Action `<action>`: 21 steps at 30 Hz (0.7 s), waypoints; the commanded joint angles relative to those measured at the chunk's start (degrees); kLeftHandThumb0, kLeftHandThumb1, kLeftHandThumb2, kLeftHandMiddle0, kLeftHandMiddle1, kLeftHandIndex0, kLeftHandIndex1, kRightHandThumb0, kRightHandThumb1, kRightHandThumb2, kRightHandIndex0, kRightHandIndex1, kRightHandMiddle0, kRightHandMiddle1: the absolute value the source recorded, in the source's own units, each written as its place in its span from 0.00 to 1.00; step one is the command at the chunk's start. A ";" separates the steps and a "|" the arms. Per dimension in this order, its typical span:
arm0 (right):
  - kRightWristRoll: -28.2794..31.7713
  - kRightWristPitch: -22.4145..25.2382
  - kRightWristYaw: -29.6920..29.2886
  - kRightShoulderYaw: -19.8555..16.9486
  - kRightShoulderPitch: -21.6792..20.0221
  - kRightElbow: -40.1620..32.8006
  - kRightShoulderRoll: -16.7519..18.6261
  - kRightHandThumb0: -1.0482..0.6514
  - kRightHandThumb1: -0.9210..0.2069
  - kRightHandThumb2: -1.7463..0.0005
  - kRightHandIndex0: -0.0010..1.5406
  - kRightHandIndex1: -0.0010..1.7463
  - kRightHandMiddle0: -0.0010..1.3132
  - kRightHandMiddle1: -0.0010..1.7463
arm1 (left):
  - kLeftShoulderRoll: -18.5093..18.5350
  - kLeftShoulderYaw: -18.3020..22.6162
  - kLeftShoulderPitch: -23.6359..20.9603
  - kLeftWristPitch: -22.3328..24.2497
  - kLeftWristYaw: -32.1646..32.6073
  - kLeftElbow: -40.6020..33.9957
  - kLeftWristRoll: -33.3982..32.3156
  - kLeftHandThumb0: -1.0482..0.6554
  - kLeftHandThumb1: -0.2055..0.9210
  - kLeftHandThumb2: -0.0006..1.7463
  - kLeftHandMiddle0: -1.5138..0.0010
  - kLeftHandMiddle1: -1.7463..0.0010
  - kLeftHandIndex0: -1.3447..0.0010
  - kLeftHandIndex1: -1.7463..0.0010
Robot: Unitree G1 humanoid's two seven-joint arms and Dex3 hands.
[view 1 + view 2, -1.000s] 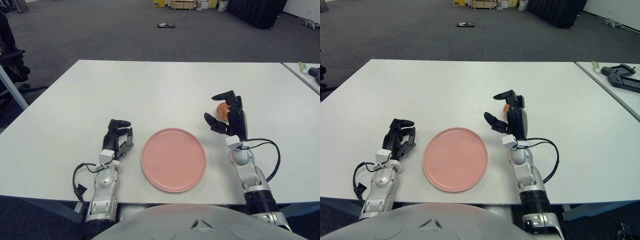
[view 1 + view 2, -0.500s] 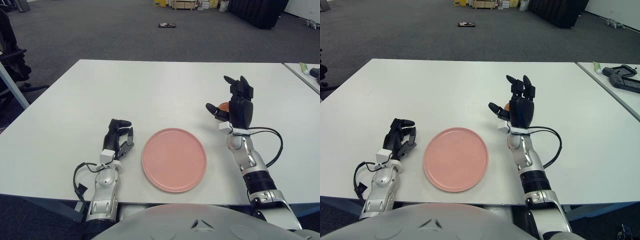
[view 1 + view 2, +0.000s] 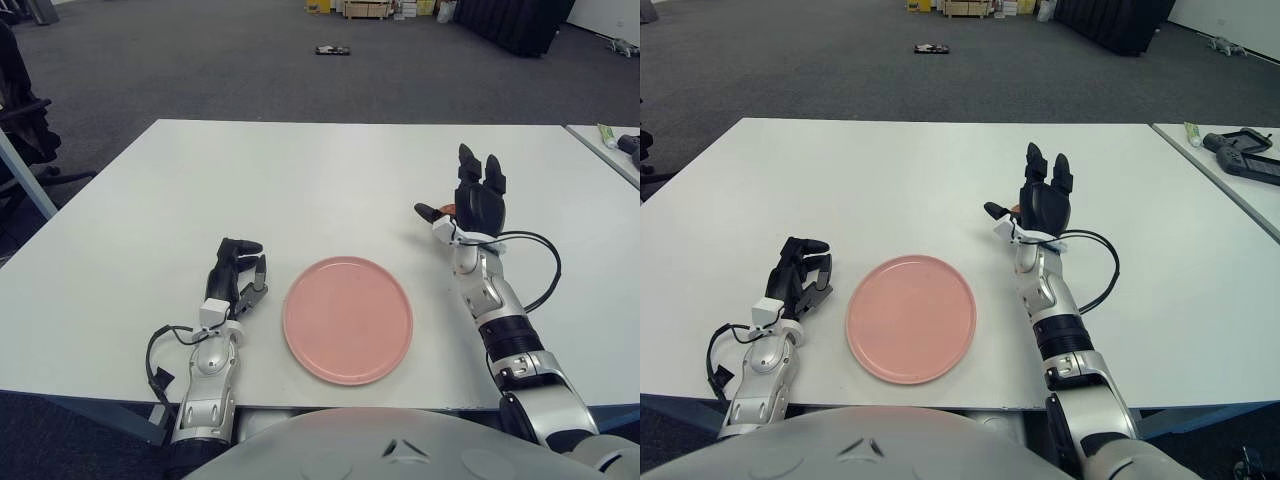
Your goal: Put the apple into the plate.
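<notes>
The pink plate (image 3: 347, 319) lies bare near the front edge of the white table (image 3: 300, 170). Only an orange sliver of the apple (image 3: 447, 210) shows, to the right of the plate and further back. My right hand (image 3: 457, 186) reaches forward, tilted slightly up, just in front of the apple and hides most of it. Its fingers point forward and slightly up and are spread, the thumb reaches out to the left, and nothing is held. Whether the palm touches the apple is hidden. My left hand (image 3: 240, 266) shows just left of the plate, fingers loosely bent and holding nothing.
A black cable (image 3: 543, 272) loops from my right wrist over the table. A second table at the far right carries a black device (image 3: 1240, 150) and a green-white tube (image 3: 1193, 133). A dark chair (image 3: 22, 120) stands off the table's left side.
My right hand has turned from a half-curled pose beside the apple to pointing forward and slightly up with straight fingers, and has moved further back. The apple shows less. My left hand has not moved.
</notes>
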 commanded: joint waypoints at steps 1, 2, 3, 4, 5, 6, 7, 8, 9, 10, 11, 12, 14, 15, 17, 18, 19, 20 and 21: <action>2.32 0.68 1.58 0.06 -2.72 3.50 -0.83 0.03 0.25 0.75 0.00 0.00 0.00 0.00 | 0.21 0.00 0.31 1.14 -0.01 0.11 0.18 0.40 0.87 0.41 0.67 0.15 0.79 0.00; 2.87 0.62 1.84 0.09 -3.10 4.16 -0.94 0.03 0.25 0.75 0.00 0.00 0.00 0.00 | 0.18 0.00 0.38 1.15 -0.02 0.01 0.14 0.40 0.88 0.41 0.67 0.15 0.79 0.00; 3.45 0.43 2.22 0.10 -3.55 5.02 -1.09 0.03 0.25 0.76 0.00 0.00 0.00 0.00 | 0.15 0.02 0.44 1.11 -0.03 -0.06 0.08 0.40 0.88 0.41 0.67 0.15 0.79 0.00; 3.85 0.29 2.40 0.18 -3.85 5.58 -1.23 0.03 0.25 0.76 0.00 0.00 0.00 0.00 | 0.13 0.03 0.47 1.09 -0.02 -0.10 0.05 0.40 0.88 0.41 0.68 0.15 0.80 0.00; 4.14 0.18 2.45 0.29 -4.04 5.96 -1.36 0.03 0.25 0.76 0.00 0.00 0.00 0.00 | 0.12 0.03 0.48 1.09 -0.02 -0.12 0.04 0.40 0.88 0.41 0.68 0.15 0.80 0.00; 4.48 0.01 2.59 0.40 -4.29 6.53 -1.52 0.02 0.25 0.77 0.00 0.00 0.00 0.00 | 0.10 0.03 0.55 1.10 0.02 -0.19 0.06 0.40 0.88 0.41 0.68 0.15 0.80 0.00; 4.73 -0.10 2.63 0.52 -4.45 6.91 -1.64 0.03 0.25 0.77 0.00 0.00 0.00 0.00 | 0.09 0.02 0.60 1.11 0.05 -0.24 0.08 0.40 0.88 0.41 0.68 0.15 0.80 0.00; 5.00 -0.13 2.83 0.59 -4.65 7.32 -1.74 0.03 0.25 0.77 0.00 0.00 0.00 0.00 | 0.08 0.02 0.63 1.08 0.08 -0.26 0.12 0.40 0.88 0.41 0.68 0.15 0.80 0.00; 5.28 -0.11 3.01 0.64 -4.90 7.84 -1.82 0.03 0.25 0.77 0.00 0.00 0.00 0.00 | 0.08 0.02 0.64 1.04 0.11 -0.27 0.15 0.40 0.88 0.41 0.67 0.15 0.80 0.00; 5.53 -0.08 3.07 0.73 -5.07 8.19 -1.91 0.04 0.25 0.78 0.00 0.00 0.00 0.00 | 0.08 0.02 0.64 1.02 0.12 -0.26 0.17 0.40 0.89 0.41 0.67 0.15 0.80 0.00; 5.82 0.09 3.24 0.80 -5.36 8.82 -2.01 0.04 0.26 0.78 0.00 0.00 0.00 0.00 | 0.07 0.01 0.68 1.04 0.14 -0.32 0.21 0.40 0.89 0.41 0.67 0.15 0.80 0.00; 6.06 0.19 3.30 0.88 -5.55 9.26 -2.11 0.04 0.26 0.78 0.00 0.00 0.00 0.00 | 0.07 0.00 0.71 1.07 0.16 -0.37 0.24 0.40 0.89 0.40 0.67 0.15 0.80 0.00; 6.47 0.60 3.61 1.04 -5.98 10.17 -2.26 0.05 0.27 0.78 0.00 0.00 0.00 0.00 | 0.07 -0.02 0.74 1.25 0.23 -0.46 0.34 0.40 0.89 0.40 0.66 0.15 0.80 0.00; 6.65 0.88 3.84 1.09 -6.23 10.79 -2.31 0.06 0.27 0.79 0.00 0.00 0.00 0.00 | 0.08 -0.03 0.79 1.33 0.17 -0.55 0.31 0.40 0.89 0.41 0.66 0.16 0.80 0.00; 6.90 1.15 4.05 1.21 -6.55 11.56 -2.39 0.06 0.28 0.79 0.00 0.00 0.00 0.00 | 0.09 -0.04 0.85 1.42 0.09 -0.66 0.25 0.40 0.88 0.41 0.66 0.16 0.80 0.00; 7.06 1.40 4.21 1.24 -6.68 12.03 -2.39 0.06 0.28 0.79 0.00 0.00 0.00 0.00 | 0.10 -0.05 0.91 1.38 0.04 -0.71 0.20 0.40 0.88 0.41 0.66 0.16 0.80 0.00; 7.23 1.69 4.42 1.27 -6.77 12.38 -2.39 0.06 0.28 0.79 0.00 0.00 0.00 0.00 | 0.10 -0.05 0.95 1.35 -0.01 -0.73 0.15 0.40 0.88 0.41 0.66 0.16 0.80 0.00; 7.41 1.90 4.55 1.33 -6.84 12.64 -2.40 0.07 0.28 0.79 0.00 0.00 0.00 0.00 | 0.11 -0.06 0.98 1.33 -0.05 -0.76 0.11 0.40 0.88 0.41 0.66 0.16 0.80 0.00; 7.69 2.22 4.86 1.37 -6.86 12.95 -2.42 0.07 0.28 0.79 0.00 0.00 0.00 0.00 | 0.12 -0.05 0.99 1.33 -0.10 -0.76 0.06 0.40 0.88 0.41 0.66 0.16 0.80 0.00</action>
